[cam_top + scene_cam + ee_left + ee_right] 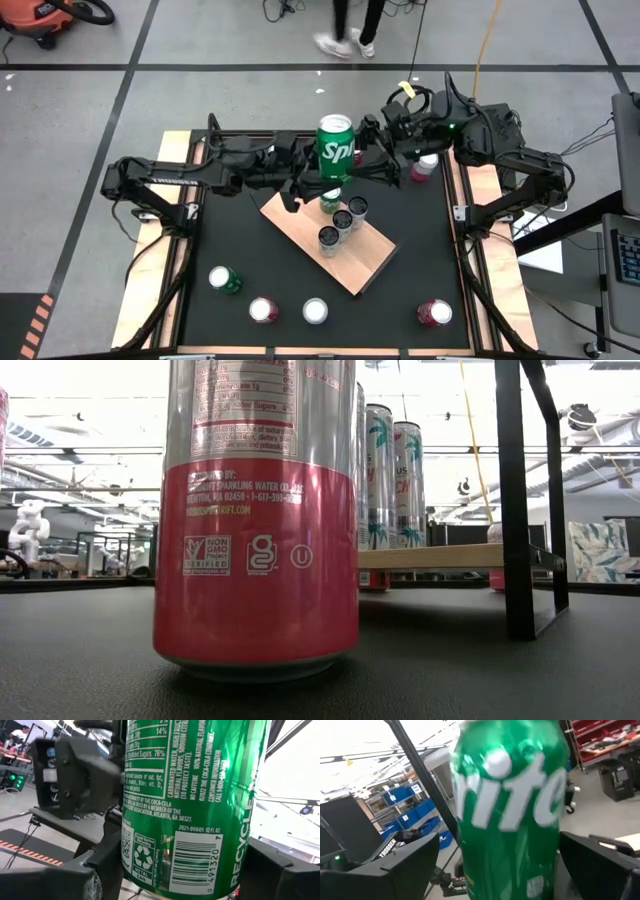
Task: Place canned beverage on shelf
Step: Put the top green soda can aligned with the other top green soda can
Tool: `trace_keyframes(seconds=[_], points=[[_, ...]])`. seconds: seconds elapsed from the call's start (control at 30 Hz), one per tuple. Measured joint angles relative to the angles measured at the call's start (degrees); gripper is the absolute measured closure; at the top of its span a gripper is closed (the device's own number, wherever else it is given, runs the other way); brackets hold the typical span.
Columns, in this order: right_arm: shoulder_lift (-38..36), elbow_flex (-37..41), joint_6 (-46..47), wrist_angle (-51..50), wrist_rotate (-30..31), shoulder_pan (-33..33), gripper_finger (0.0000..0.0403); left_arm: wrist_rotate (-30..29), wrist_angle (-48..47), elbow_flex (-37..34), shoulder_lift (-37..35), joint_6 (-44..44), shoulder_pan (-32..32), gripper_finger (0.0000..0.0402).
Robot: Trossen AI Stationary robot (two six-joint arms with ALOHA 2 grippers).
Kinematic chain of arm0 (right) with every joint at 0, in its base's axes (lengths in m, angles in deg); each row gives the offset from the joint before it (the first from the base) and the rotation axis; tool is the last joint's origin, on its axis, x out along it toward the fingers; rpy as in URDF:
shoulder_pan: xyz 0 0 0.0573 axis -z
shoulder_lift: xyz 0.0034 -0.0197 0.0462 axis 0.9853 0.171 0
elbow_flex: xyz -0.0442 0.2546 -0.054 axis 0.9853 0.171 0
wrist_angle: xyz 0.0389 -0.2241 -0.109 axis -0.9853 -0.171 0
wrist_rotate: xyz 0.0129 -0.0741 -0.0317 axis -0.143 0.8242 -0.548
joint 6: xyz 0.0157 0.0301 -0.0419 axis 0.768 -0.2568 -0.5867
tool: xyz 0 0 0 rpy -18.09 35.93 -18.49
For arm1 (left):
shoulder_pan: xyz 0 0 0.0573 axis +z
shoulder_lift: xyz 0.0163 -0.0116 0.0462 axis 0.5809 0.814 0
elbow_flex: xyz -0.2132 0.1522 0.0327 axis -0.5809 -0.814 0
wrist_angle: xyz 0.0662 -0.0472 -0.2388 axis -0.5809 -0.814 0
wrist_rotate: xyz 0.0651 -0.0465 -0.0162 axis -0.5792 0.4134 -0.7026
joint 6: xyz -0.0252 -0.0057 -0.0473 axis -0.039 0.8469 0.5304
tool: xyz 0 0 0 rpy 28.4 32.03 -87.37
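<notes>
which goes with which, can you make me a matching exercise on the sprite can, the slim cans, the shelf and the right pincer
1. Sprite can
2. three slim cans
3. shelf
4. right pincer

a. open, a finger on either side of the Sprite can
b. standing on the shelf
c. gripped by the left pincer, raised above the shelf
d. lying askew on the black table

Pairs: 1-c, 2-b, 3-d, 4-a
</notes>
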Motion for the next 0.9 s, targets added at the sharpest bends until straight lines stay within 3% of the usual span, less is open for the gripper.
trace_keyframes(seconds=[0.3, 0.73, 0.9], points=[[1.7, 0.0, 2.0, 2.1, 1.0, 0.0, 0.0027, -1.4, 0.1, 0.0, 0.4, -0.2, 0.0, 0.0113], [2.0, 0.0, -0.4, 2.0, -0.4, 0.1, 0.0144, -5.3, 0.0, 0.0, 0.3, 0.2, -0.1, 0.0089], [2.0, 0.1, -0.7, 1.5, 1.4, 0.3, 0.0148, -9.8, -1.1, 0.1, 0.2, 3.0, -0.1, 0.0065]])
